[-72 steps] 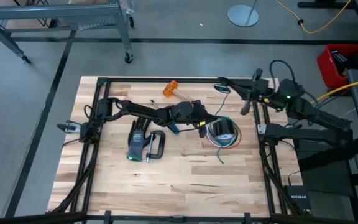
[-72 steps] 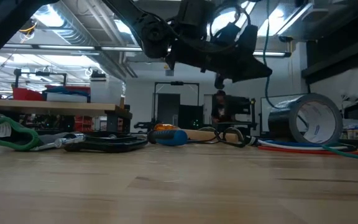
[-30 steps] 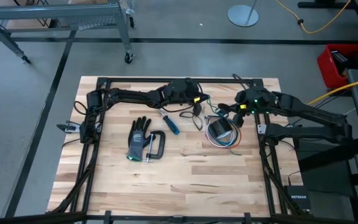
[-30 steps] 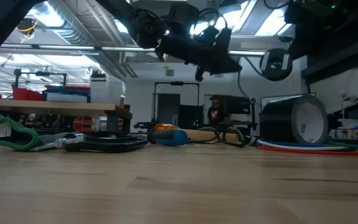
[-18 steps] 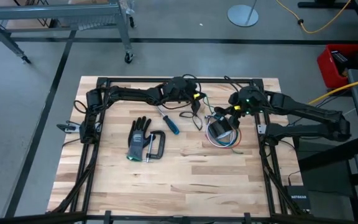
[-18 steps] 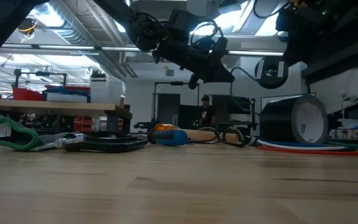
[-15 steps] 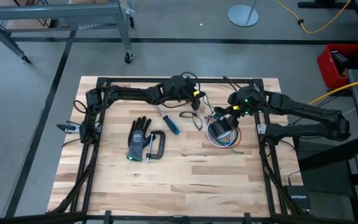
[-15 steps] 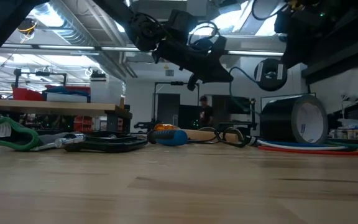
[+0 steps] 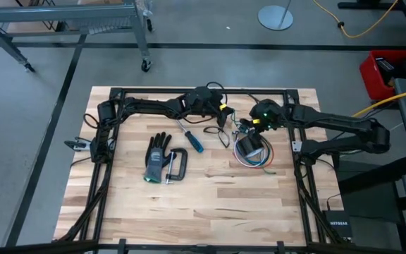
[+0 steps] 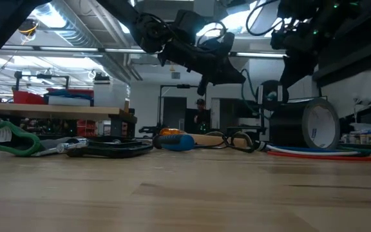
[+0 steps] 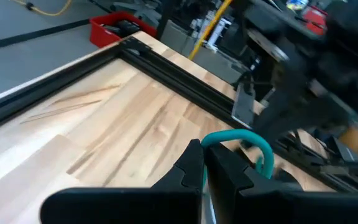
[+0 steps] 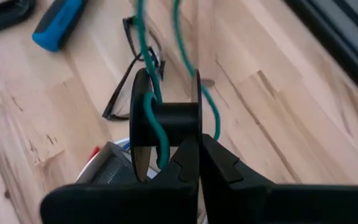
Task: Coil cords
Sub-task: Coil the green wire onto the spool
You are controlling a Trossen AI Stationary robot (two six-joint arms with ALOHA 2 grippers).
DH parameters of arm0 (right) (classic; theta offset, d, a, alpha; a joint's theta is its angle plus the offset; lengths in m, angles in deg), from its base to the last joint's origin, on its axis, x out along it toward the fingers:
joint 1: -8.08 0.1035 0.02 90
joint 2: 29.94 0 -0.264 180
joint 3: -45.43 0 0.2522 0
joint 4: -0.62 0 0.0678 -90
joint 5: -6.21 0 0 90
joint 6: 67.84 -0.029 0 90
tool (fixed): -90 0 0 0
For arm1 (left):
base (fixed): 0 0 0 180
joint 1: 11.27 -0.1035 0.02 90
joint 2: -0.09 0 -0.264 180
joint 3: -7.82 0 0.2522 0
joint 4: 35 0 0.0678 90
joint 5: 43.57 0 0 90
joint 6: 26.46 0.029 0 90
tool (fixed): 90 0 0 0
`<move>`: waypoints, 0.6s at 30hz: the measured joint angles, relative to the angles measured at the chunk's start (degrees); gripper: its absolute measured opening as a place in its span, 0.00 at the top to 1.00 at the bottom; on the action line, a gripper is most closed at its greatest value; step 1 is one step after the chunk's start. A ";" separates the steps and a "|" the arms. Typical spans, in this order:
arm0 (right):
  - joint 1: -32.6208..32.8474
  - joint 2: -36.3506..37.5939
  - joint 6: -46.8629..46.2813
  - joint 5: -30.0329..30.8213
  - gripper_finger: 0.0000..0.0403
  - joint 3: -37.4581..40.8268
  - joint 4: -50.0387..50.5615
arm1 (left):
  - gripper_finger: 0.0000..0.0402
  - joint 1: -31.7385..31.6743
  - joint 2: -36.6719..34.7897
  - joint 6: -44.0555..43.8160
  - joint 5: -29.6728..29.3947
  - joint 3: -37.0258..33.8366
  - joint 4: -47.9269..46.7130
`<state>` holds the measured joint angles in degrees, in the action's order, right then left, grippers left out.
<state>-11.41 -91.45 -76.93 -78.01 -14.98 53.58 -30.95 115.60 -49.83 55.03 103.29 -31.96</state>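
Teal-green cord (image 11: 241, 138) — clamped in left gripper (image 11: 204, 163) | right gripper (image 12: 197, 152) — holding black spool (image 12: 166, 115) by its rim

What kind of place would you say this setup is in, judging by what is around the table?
Most likely a robotics lab or workshop: a wooden worktable carrying hand tools such as a clamp and a blue-handled screwdriver, a bare concrete floor with a wheeled metal cart, and shelving under ceiling strip lights in the room behind.

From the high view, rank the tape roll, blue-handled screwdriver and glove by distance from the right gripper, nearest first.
1. Tape roll: just below the right gripper in the picture.
2. Blue-handled screwdriver: toward table centre, left of it.
3. Glove: farthest, on the left half.
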 joint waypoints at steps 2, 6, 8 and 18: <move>0.01 -0.63 0.11 -1.22 1.00 0.00 -0.16 | 1.00 -0.65 0.00 -0.83 -0.17 0.01 0.22; 0.00 -0.80 0.24 -2.56 1.00 0.00 -0.66 | 1.00 -1.44 0.02 -2.97 -0.16 0.00 0.24; 0.02 -0.84 0.29 -1.08 1.00 0.00 -1.11 | 1.00 -1.40 0.02 -4.36 -0.16 0.00 0.45; 0.00 -0.86 -1.65 15.78 1.00 0.02 -4.75 | 1.00 0.24 0.02 -6.28 1.26 0.02 1.93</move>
<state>-11.41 -92.31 -78.58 -62.23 -14.96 48.83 -30.72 115.62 -56.10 56.29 103.31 -30.03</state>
